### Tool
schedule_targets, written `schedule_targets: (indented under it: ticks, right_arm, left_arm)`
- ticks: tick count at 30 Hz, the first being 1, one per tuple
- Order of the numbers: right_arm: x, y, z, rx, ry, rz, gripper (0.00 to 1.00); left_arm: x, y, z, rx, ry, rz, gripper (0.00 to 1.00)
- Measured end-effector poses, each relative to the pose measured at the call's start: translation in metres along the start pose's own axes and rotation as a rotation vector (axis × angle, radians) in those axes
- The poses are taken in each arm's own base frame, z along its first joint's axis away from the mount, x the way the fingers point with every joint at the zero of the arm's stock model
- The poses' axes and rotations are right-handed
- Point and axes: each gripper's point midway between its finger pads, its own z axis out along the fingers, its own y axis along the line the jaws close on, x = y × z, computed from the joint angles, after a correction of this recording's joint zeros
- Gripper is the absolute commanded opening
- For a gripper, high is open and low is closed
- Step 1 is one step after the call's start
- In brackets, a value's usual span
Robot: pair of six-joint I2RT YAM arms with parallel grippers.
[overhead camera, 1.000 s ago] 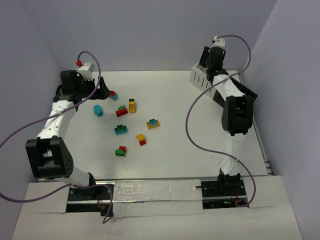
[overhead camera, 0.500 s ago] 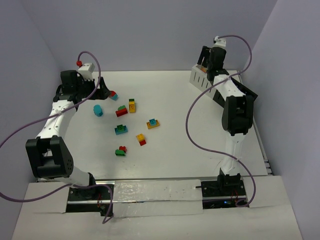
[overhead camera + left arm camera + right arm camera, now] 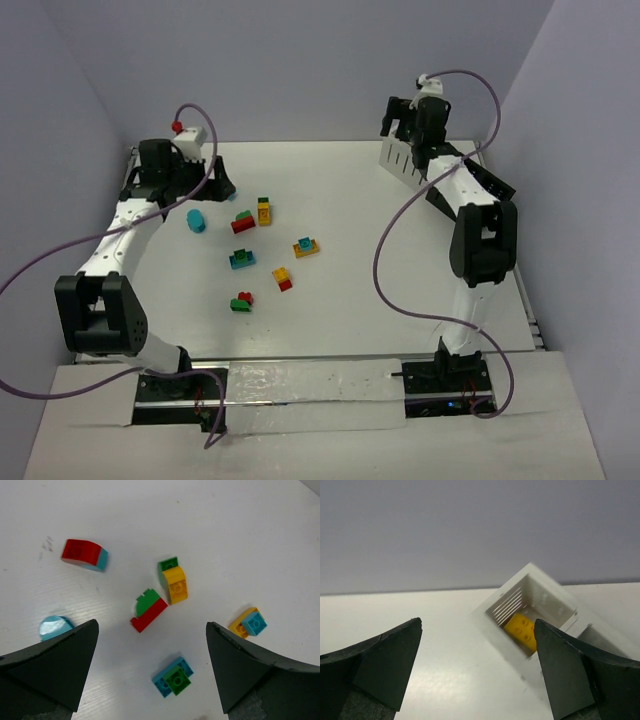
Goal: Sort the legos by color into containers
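Yellow brick lies in white bin, unseen from above.

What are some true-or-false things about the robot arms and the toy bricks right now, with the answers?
1. A yellow brick lies inside the white bin. True.
2. The right gripper is squeezing a brick. False: its jaws stand open with nothing between them.
3. The left gripper is open above loose bricks. True.
4. Every brick is in a bin. False: several lie loose on the table.
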Motion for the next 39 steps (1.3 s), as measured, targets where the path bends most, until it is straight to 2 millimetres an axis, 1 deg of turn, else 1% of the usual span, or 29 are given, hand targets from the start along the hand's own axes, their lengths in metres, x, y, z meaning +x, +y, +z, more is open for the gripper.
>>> schedule_targets:
  ticks: [3,6,8,9,11,14,16,19,21,23,27,33,39]
  right_arm:
    - [-0.009,0.031,-0.03,-0.064,0.007,-0.037,1.0]
    - [-0.025,0.057,-0.057,-0.121,-0.003,-0.062,1.0]
    - [-0.035,0.064,-0.07,-0.137,-0.012,-0.069,1.0]
    - [-0.038,0.064,-0.076,-0.137,-0.016,-0.072,1.0]
    - [-0.034,0.058,-0.085,-0.124,-0.003,-0.076,1.0]
    - [-0.015,0.048,-0.094,-0.1,0.045,-0.087,1.0]
    - [0.001,0.043,-0.097,-0.09,0.086,-0.093,1.0]
    - [0.02,0.039,-0.099,-0.083,0.134,-0.102,1.0]
    - [0.028,0.037,-0.1,-0.08,0.156,-0.104,1.0]
    - [0.032,0.036,-0.101,-0.078,0.167,-0.108,1.0]
    - [0.032,0.036,-0.102,-0.079,0.168,-0.109,1.0]
    - [0.031,0.035,-0.103,-0.077,0.168,-0.112,1.0]
    - [0.031,0.035,-0.103,-0.078,0.17,-0.114,1.0]
  left_arm:
    - [0.01,-0.026,0.011,0.006,0.043,0.04,0.99]
    - [0.025,-0.059,0.027,0.031,0.094,0.074,0.93]
    - [0.038,-0.073,0.036,0.038,0.13,0.073,0.87]
    - [0.043,-0.077,0.04,0.034,0.146,0.063,0.84]
    - [0.053,-0.08,0.047,0.014,0.173,0.037,0.78]
    - [0.067,-0.081,0.059,-0.029,0.212,-0.006,0.67]
    - [0.074,-0.08,0.07,-0.068,0.233,-0.028,0.62]
    - [0.08,-0.078,0.089,-0.129,0.262,-0.052,0.59]
    - [0.079,-0.075,0.1,-0.165,0.263,-0.064,0.58]
    - [0.083,-0.071,0.106,-0.197,0.276,-0.072,0.6]
    - [0.081,-0.06,0.121,-0.264,0.273,-0.081,0.65]
    - [0.087,-0.05,0.129,-0.316,0.291,-0.078,0.64]
    - [0.102,-0.045,0.133,-0.33,0.332,-0.076,0.62]
